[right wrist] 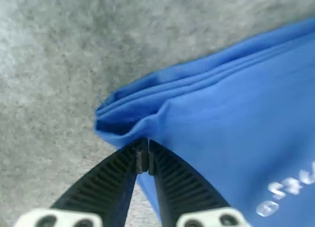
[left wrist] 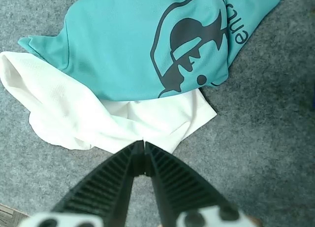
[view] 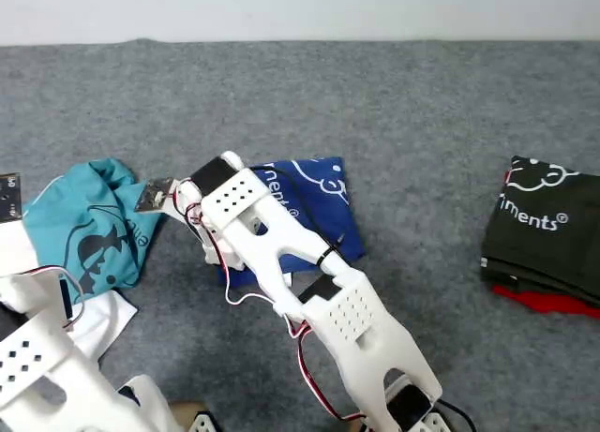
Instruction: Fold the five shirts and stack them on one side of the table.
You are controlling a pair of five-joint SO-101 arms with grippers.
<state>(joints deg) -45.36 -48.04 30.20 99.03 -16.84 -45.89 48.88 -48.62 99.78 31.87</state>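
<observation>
A folded blue shirt [view: 323,202] lies at the table's middle, partly under my right arm [view: 281,249]. My right gripper [right wrist: 142,155] is shut on a corner fold of the blue shirt [right wrist: 236,128]. A crumpled teal shirt [view: 89,226] lies at the left on top of a white shirt [view: 103,321]. My left gripper [left wrist: 144,147] hangs shut above the edge of the white shirt [left wrist: 74,116], below the teal shirt [left wrist: 138,40], with nothing between its fingers. At the right edge a folded black shirt [view: 548,230] rests on a red shirt [view: 553,303].
The grey carpet-like table cover [view: 422,123] is bare across the back and between the blue shirt and the black stack. My left arm [view: 37,366] stands at the front left corner. A small grey part [view: 9,196] pokes in at the left edge.
</observation>
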